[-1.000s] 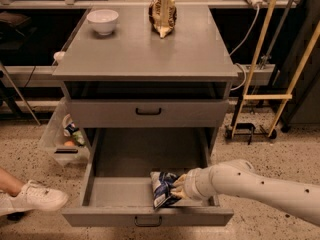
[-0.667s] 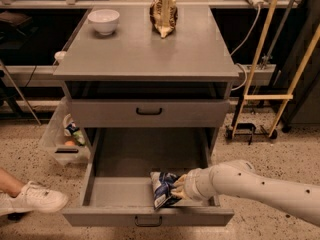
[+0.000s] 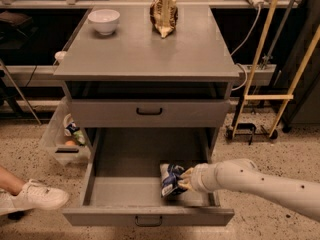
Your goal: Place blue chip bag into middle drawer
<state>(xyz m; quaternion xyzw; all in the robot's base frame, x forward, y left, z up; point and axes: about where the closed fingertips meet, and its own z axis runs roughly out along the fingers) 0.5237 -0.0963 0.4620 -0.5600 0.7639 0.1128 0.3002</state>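
The blue chip bag (image 3: 170, 179), dark blue and white foil, sits inside the open middle drawer (image 3: 125, 166), on its grey floor near the front right. My gripper (image 3: 183, 180) reaches in from the right at the end of a white arm (image 3: 260, 181) and is against the bag's right side, with pale fingers (image 3: 187, 173) touching it. The drawer is pulled far out, and its front panel with a small centre handle (image 3: 148, 219) is at the bottom of the view.
Above is a shut shallower drawer with a black handle (image 3: 149, 112). On the cabinet top (image 3: 150, 49) stand a white bowl (image 3: 104, 21) and a brown-and-gold bag (image 3: 163, 15). A clear bin (image 3: 65, 134) stands at the left. A person's white shoe (image 3: 32, 196) is at the lower left.
My arm and the bag have moved slightly back and to the right in the drawer; the view has not shifted.
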